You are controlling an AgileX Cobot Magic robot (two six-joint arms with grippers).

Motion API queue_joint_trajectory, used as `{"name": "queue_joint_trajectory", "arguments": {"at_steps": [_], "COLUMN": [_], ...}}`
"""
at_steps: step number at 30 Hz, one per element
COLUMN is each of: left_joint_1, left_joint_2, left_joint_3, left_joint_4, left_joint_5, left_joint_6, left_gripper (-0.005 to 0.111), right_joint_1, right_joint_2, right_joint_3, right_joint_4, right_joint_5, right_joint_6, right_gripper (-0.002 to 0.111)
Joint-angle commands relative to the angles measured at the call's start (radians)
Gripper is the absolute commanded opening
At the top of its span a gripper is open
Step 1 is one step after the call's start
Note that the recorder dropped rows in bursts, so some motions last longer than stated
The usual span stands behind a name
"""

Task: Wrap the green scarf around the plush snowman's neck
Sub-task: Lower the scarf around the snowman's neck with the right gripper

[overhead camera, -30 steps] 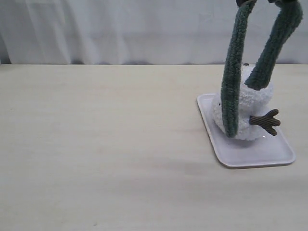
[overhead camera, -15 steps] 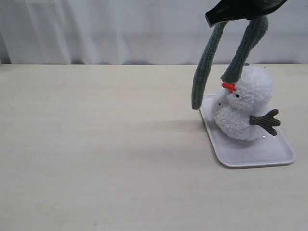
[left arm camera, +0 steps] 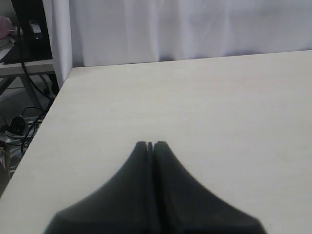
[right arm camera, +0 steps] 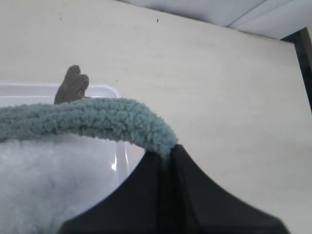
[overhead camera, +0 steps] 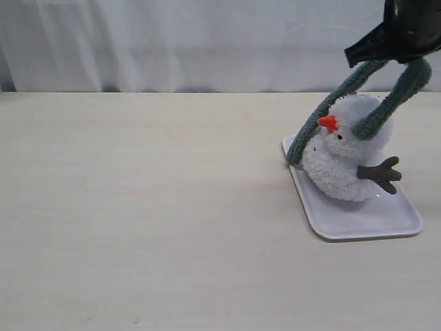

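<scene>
The plush snowman [overhead camera: 341, 169] sits on a white tray [overhead camera: 358, 224] at the right, its orange nose [overhead camera: 328, 123] pointing left. My right gripper [overhead camera: 396, 56] hangs just above its head, shut on a fold of the green scarf [overhead camera: 324, 114]. One strand slants down past the face to the tray's left edge. The other strand [overhead camera: 393, 96] lies against the right side of the head. In the right wrist view the right gripper [right arm camera: 165, 152] pinches the green scarf [right arm camera: 97, 119] above the plush snowman's white fluff [right arm camera: 44, 185]. My left gripper [left arm camera: 151, 145] is shut and holds nothing.
A brown twig arm [overhead camera: 380, 173] sticks out of the snowman toward the tray's right side. A white curtain [overhead camera: 172, 41] closes off the back of the pale table. The table's edge [left arm camera: 53, 105] lies close by the left gripper, with cables and a stand beyond.
My right gripper has come down and to the right with the scarf. The strands that hung straight in front of the snowman now slant across both sides of its head, uncovering the face.
</scene>
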State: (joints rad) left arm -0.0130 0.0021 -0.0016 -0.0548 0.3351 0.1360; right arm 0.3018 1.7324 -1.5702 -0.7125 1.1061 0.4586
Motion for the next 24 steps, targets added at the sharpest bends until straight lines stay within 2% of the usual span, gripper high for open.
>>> {"name": "queue_joint_trajectory", "arguments": {"at_steps": [1,6,12,17,24], "left_joint_1": [-0.004,-0.004,-0.004,-0.004,-0.004], "left_joint_2": [-0.002,-0.002,-0.002,-0.002,-0.002], "left_joint_3": [0.002,0.002,0.002,0.002,0.002], "left_joint_4": [-0.006,-0.006,-0.006,-0.006,-0.006], "left_joint_5": [-0.012,-0.012,-0.012,-0.012,-0.012], "left_joint_6": [-0.002,-0.002,-0.002,-0.002,-0.002], "left_gripper": [0.000,0.000,0.000,0.000,0.000], "right_joint_1": [-0.041,-0.081,-0.128,-0.130,-0.130], "right_joint_2": [0.000,0.000,0.000,0.016,0.101], "right_joint_3": [-0.005,-0.005,-0.005,-0.005,-0.005], "right_joint_4": [0.057,0.047,0.118,0.236,0.259], "right_joint_5": [0.040,0.110,0.115,0.115,0.115], "right_joint_6": [-0.074,-0.093,-0.166,-0.216,-0.216], "right_gripper": [0.004,0.004,0.004,0.004,0.004]}}
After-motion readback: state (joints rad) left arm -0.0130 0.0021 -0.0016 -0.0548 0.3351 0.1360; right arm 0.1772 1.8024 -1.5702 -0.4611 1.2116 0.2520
